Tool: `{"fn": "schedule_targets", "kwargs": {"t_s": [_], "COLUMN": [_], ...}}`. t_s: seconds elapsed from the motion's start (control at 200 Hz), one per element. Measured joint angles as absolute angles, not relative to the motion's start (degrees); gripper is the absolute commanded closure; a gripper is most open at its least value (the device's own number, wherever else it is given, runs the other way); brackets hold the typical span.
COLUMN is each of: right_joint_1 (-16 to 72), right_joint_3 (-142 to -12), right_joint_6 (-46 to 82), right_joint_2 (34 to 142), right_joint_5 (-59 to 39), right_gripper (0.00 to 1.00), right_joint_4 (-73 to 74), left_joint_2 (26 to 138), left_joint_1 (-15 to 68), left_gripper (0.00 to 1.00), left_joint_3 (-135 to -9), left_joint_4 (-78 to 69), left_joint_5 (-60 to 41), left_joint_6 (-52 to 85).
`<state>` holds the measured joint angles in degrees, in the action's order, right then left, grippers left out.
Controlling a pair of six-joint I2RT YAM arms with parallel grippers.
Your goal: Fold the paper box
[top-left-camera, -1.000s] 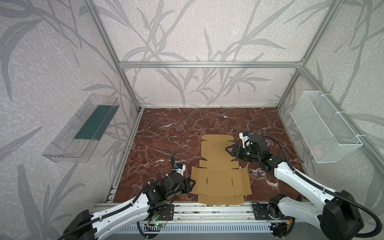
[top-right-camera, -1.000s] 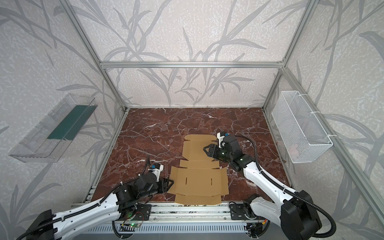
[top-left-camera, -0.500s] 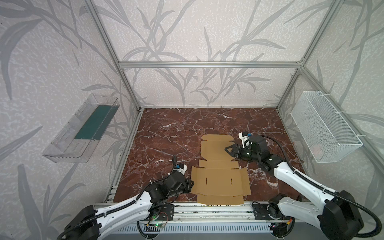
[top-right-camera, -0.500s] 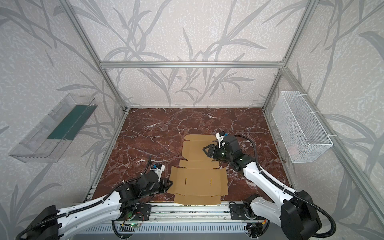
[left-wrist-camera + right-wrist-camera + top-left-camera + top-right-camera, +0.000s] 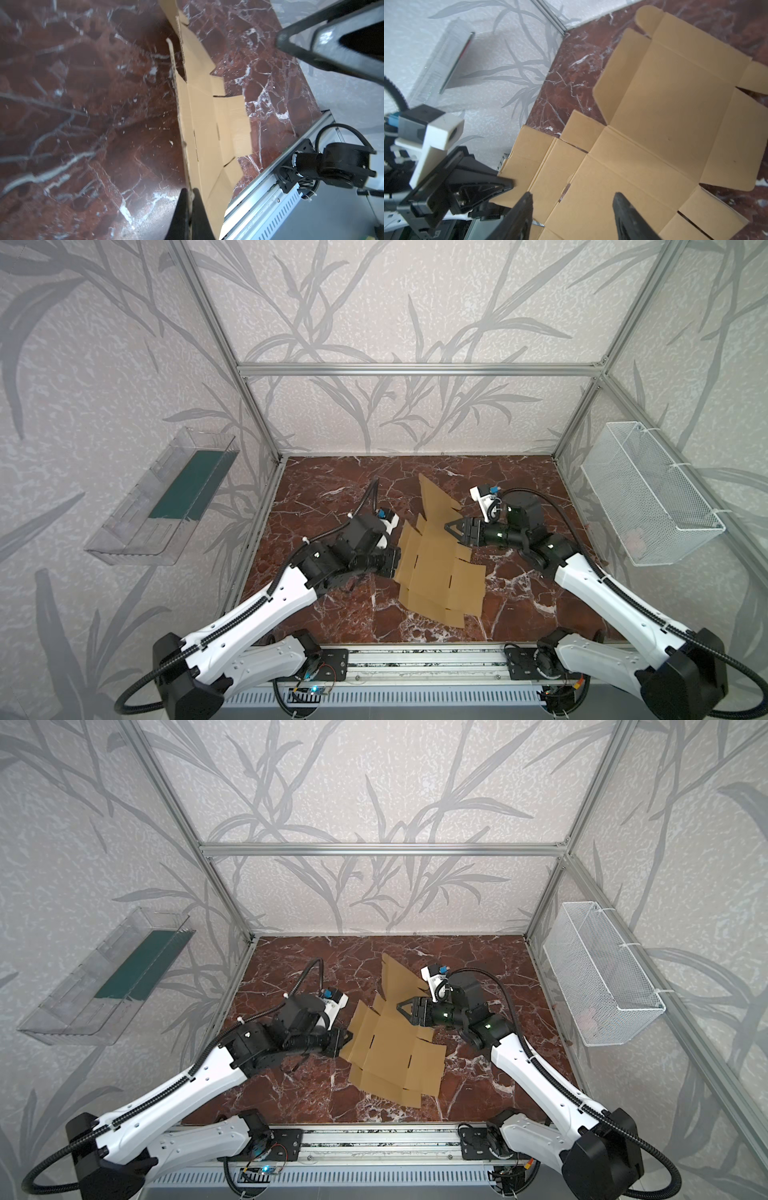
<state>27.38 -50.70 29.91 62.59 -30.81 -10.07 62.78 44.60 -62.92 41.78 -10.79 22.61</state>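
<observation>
**A:** Where is the box now?

**B:** The paper box (image 5: 440,572) is a flat, unfolded sheet in the middle of the worktop (image 5: 332,497), nearer to the front edge. Its long axis runs from the front edge toward the back edge, a little skewed. The left side is up off the surface, and the right side seems to rest on it.

**A:** Who holds it?

**B:** My left gripper (image 5: 189,192) is closed tight on the left edge flap, with the cardboard between its jaws. My right gripper (image 5: 572,195) has its jaws well apart and holds nothing. It hangs over the sheet from the right. I cannot tell if it touches.

**A:** And the next move?

**B:** I judge the right arm is nearer to the far panel, which stands tilted just behind its tips, toward the back edge. That arm should fold it.
</observation>
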Motion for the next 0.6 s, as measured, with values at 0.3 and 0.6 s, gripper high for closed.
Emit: {"fn": "schedule_targets", "kwargs": {"t_s": [0.3,0.6], "right_joint_1": [27.4,27.5], "right_joint_3": [-52.0,-48.9], "right_joint_6": [20.1,15.7], "right_joint_2": [52.0,49.0], "right_joint_5": [-37.4,-41.9], "right_gripper": [0.34,0.35], "right_joint_4": [-6.2,0.6], "left_joint_2": [73.2,76.5], "left_joint_1": [43.6,43.6], "left_gripper": [1.00,1.00], "left_joint_3": [-90.4,-99.9], "left_joint_4": [62.6,73.9], "left_joint_5": [-19.1,-26.0], "left_joint_6": [-0.7,-13.0]}}
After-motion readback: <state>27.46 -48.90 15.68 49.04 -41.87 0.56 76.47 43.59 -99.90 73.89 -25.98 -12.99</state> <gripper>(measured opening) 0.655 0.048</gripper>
